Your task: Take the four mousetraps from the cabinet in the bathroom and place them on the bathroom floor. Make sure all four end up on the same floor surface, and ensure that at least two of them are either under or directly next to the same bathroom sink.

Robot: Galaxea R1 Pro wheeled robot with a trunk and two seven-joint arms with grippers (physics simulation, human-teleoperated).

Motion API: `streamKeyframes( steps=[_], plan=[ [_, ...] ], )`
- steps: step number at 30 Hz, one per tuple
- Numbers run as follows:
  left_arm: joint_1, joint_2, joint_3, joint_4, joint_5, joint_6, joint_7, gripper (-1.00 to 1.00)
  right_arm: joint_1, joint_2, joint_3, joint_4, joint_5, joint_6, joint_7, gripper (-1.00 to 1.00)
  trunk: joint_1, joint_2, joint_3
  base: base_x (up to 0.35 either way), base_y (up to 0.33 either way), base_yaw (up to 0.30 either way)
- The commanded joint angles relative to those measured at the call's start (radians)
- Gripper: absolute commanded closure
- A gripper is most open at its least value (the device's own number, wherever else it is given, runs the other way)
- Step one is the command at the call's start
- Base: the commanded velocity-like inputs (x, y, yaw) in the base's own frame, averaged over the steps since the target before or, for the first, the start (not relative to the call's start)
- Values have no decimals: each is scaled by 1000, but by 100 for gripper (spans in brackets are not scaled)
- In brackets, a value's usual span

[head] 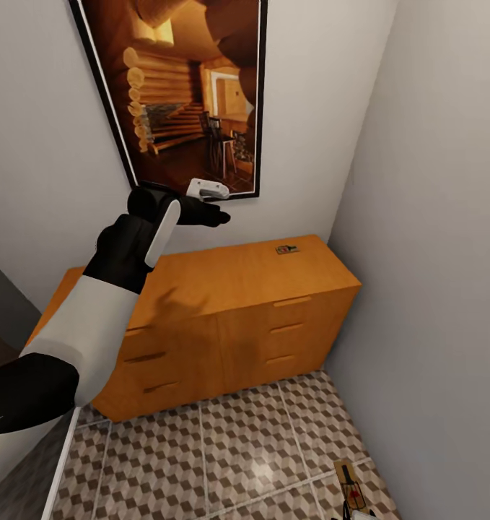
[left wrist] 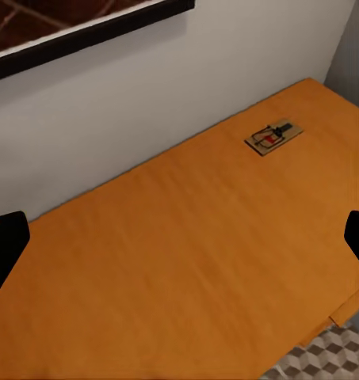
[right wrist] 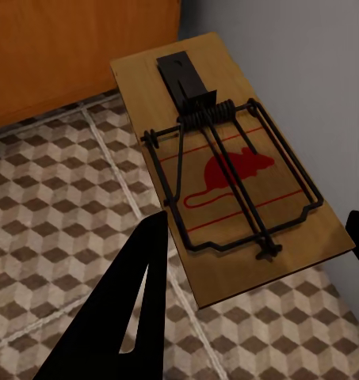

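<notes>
One mousetrap (head: 286,250) left on the cabinet (head: 237,278) top near the wall corner, left gripper (head: 201,202) released above it, another trap (right wrist: 227,170) by the right gripper (right wrist: 254,257) over floor (head: 223,448), grip unclear; no sink seen.

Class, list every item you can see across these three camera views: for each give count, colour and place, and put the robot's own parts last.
Mousetraps: two, brown wood with dark wire and red mark; one on the cabinet top near its right back corner, one between the right gripper's fingers above the floor.
Cabinet: one, orange-brown, against the back wall in the corner.
Bathroom floor: brown, beige and white cube-pattern tiles, in front of the cabinet.
Framed picture: one, black frame, log-cabin interior, on the wall above the cabinet.
Left gripper: black and white, open, raised over the cabinet.
Right gripper: black, holding a mousetrap.
</notes>
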Motion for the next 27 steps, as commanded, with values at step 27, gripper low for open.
streamKeyframes(
  steps=[27],
  plan=[
    [4, 2, -1, 25, 2, 4, -1, -100, -1, 3, -6, 1, 9, 0, -10, 100, 1, -2, 13, 0, 0, -86]
  ],
)
